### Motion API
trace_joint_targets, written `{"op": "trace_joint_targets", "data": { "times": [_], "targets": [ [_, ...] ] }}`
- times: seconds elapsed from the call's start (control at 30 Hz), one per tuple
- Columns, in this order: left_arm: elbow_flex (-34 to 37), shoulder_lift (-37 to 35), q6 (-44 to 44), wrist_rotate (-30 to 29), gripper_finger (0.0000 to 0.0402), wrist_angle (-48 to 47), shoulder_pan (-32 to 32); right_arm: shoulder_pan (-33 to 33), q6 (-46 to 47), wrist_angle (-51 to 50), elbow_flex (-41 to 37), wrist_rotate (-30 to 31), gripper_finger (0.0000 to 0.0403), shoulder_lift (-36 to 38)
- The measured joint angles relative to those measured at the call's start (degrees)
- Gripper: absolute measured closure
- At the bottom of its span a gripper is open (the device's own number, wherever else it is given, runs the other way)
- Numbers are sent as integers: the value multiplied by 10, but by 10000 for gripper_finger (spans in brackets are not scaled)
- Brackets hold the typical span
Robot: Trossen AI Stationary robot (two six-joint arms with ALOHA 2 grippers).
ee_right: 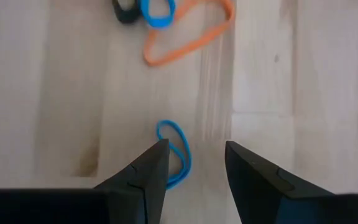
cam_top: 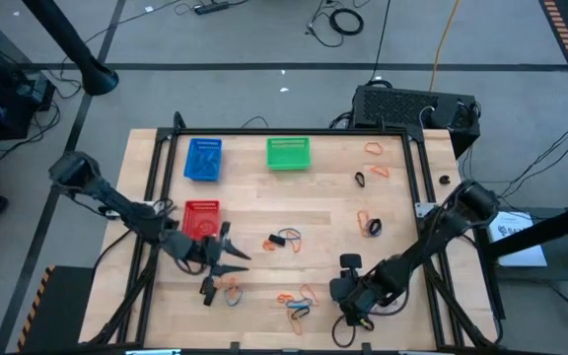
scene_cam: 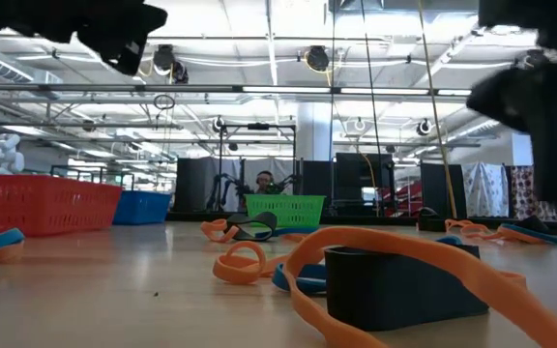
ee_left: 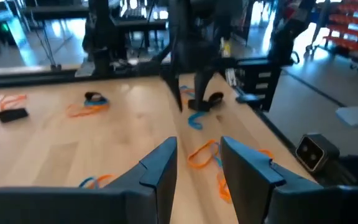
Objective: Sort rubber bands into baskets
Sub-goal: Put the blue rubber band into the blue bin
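Three baskets stand on the table: blue and red on the left half, green (cam_top: 288, 153) at the middle of the far side. Rubber bands lie scattered over the wood in orange, blue and black. My left gripper (cam_top: 233, 256) hovers open and empty just off the red basket's near side; beyond its fingers (ee_left: 197, 146) lie orange and blue bands (ee_left: 204, 154). My right gripper (cam_top: 348, 301) is open near the table's near edge, pointing down. Its fingers (ee_right: 194, 149) stand on either side of a blue band (ee_right: 178, 149) that lies flat on the table.
More bands lie in small clusters: mid-table (cam_top: 284, 240), near the front (cam_top: 301, 301), beside my left gripper (cam_top: 230, 288) and at the right and far right (cam_top: 368, 224), (cam_top: 375, 148). A black box (cam_top: 412, 106) stands beyond the far edge. Black rails frame the table.
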State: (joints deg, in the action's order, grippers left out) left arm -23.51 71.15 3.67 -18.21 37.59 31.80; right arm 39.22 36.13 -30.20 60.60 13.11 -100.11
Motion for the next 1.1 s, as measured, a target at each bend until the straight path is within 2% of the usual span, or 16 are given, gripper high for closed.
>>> {"op": "trace_joint_targets", "data": {
  "times": [0.17, 0.33, 0.43, 0.57, 0.67, 0.8, 0.97, 1.03, 1.1],
  "targets": [
    [1, 72, 3, -6, 270, 68, 11, -1, 16, 1, 0, -15, 252, -43],
    [1, 105, 12, -9, 270, 80, 11, -1, 24, -2, 4, -37, 258, -66],
    [1, 109, 20, -10, 270, 84, 11, -2, 24, -6, 4, -56, 291, -69],
    [1, 109, 20, -12, 270, 88, 11, -2, 13, -6, 3, -70, 375, -55],
    [0, 109, 26, -12, 270, 92, 11, -1, -8, -19, -1, -74, 393, -36],
    [0, 121, 36, -18, 270, 98, 11, -2, -40, -10, 0, 4, 399, -1],
    [0, 169, 72, -24, 270, 181, 11, -9, -74, 29, -1, 199, 400, 14],
    [0, 199, 112, -48, 270, 226, 11, -18, -99, 67, 0, 257, 401, 14],
    [-6, 231, 170, -87, 270, 262, 7, -33, -133, 117, 0, 288, 401, 5]
  ]
}}
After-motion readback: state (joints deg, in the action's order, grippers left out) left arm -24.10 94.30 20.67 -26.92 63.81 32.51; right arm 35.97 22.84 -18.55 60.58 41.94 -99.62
